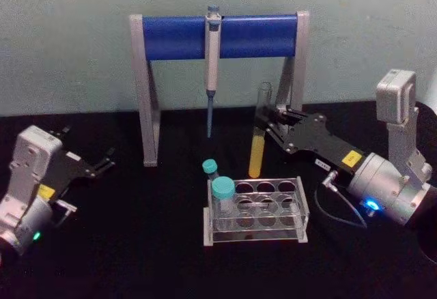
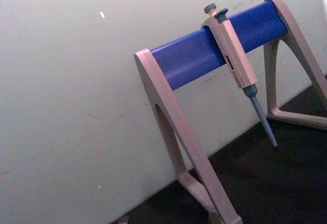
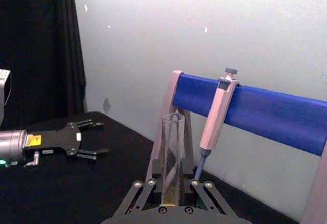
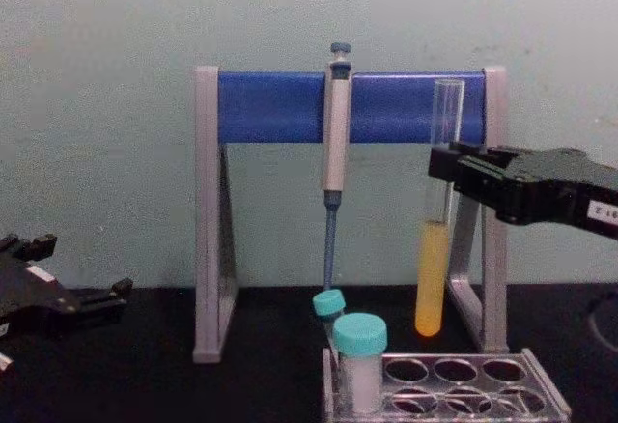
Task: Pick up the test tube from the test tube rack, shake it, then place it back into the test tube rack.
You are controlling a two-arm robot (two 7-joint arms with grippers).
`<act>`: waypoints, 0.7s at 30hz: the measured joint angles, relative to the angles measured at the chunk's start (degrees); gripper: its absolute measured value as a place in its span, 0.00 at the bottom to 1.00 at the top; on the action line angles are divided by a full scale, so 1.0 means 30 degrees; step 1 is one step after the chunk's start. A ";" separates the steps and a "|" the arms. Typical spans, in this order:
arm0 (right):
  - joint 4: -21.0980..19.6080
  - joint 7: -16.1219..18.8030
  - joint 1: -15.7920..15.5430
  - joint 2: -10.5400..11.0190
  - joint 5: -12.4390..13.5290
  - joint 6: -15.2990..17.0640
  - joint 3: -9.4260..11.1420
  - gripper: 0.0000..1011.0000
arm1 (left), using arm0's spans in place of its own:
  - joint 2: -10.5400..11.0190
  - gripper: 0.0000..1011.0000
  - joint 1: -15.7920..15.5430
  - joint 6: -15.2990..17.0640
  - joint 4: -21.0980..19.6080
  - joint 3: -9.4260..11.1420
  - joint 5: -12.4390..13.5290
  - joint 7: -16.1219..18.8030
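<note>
The test tube (image 1: pixel 258 135) is a tall clear tube with yellow-orange liquid in its lower part. It hangs upright in the air above the back of the test tube rack (image 1: pixel 300 211), its round bottom clear of the holes. My right gripper (image 1: pixel 268 123) is shut on the test tube at mid-height, reaching in from the right. In the chest view the test tube (image 4: pixel 436 239) stands above the test tube rack (image 4: pixel 541 399), held by the right gripper (image 4: pixel 446 174). In the right wrist view the test tube (image 3: pixel 172 152) rises between the fingers. My left gripper (image 1: pixel 106 159) rests open at the left.
A grey-and-blue pipette stand (image 1: pixel 218 36) with a hanging pipette (image 1: pixel 212 67) stands just behind the tube. Two teal-capped vials (image 1: pixel 222 196) sit in the rack's left holes. A pale wall closes the back of the black table.
</note>
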 joint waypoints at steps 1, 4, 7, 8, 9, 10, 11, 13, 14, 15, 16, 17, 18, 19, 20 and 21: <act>0.0004 -0.0009 0.0002 -0.0002 -0.0005 0.0005 0.0017 0.22 | 0.0000 0.99 -0.0001 0.0000 0.0000 -0.0001 -0.0001 0.0000; -0.0006 -0.0095 -0.0031 0.0036 -0.0006 0.0004 0.0149 0.22 | 0.0001 0.99 -0.0001 0.0001 0.0000 0.0001 0.0000 0.0000; -0.0126 -0.0176 -0.0171 0.0162 -0.0005 -0.0005 0.0342 0.22 | 0.0001 0.99 -0.0001 0.0000 0.0000 0.0000 0.0000 0.0000; -0.0179 -0.0203 -0.0221 0.0204 -0.0003 -0.0005 0.0401 0.22 | 0.0000 0.99 -0.0001 0.0001 0.0000 -0.0001 0.0000 0.0000; -0.0246 -0.0234 -0.0288 0.0254 0.0000 -0.0007 0.0468 0.22 | 0.0000 0.99 -0.0001 0.0000 0.0000 -0.0001 0.0000 0.0000; -0.0399 -0.0284 -0.0441 0.0363 0.0010 -0.0007 0.0598 0.22 | 0.0001 0.99 -0.0002 0.0001 0.0000 0.0000 0.0000 0.0000; -0.0486 -0.0310 -0.0521 0.0418 0.0018 -0.0007 0.0664 0.22 | 0.0001 0.99 -0.0001 0.0000 0.0000 0.0000 0.0000 0.0000; -0.0773 -0.0375 -0.0816 0.0623 0.0062 -0.0006 0.0861 0.22 | 0.0000 0.99 -0.0001 0.0000 0.0000 0.0000 0.0000 0.0000; -0.0893 -0.0391 -0.0945 0.0702 0.0086 -0.0003 0.0933 0.22 | 0.0000 0.99 0.0000 0.0000 0.0000 0.0000 -0.0001 0.0000; -0.1109 -0.0408 -0.1195 0.0843 0.0132 0.0016 0.1051 0.22 | 0.0000 0.99 0.0000 0.0000 0.0000 0.0000 -0.0001 0.0000; -0.1229 -0.0409 -0.1337 0.0920 0.0158 0.0033 0.1112 0.22 | 0.0000 0.99 -0.0001 0.0001 0.0000 -0.0001 -0.0001 0.0001; -0.1351 -0.0408 -0.1470 0.0999 0.0186 0.0049 0.1170 0.22 | 0.0000 0.99 0.0000 0.0001 0.0001 0.0000 -0.0001 0.0000; -0.1470 -0.0404 -0.1603 0.1076 0.0227 0.0064 0.1221 0.22 | 0.0000 0.99 -0.0001 0.0001 0.0000 0.0000 0.0000 0.0000; -0.1729 -0.0368 -0.1883 0.1231 0.0310 0.0098 0.1293 0.22 | 0.0000 0.99 0.0000 0.0000 -0.0001 0.0000 0.0000 0.0000; -0.1729 -0.0368 -0.1883 0.1231 0.0310 0.0098 0.1293 0.22 | 0.0000 0.99 -0.0002 0.0001 0.0000 -0.0001 0.0000 0.0000; -0.1951 -0.0264 -0.2112 0.1349 0.0397 0.0131 0.1321 0.22 | 0.0000 0.99 -0.0001 0.0000 -0.0001 -0.0001 0.0000 0.0000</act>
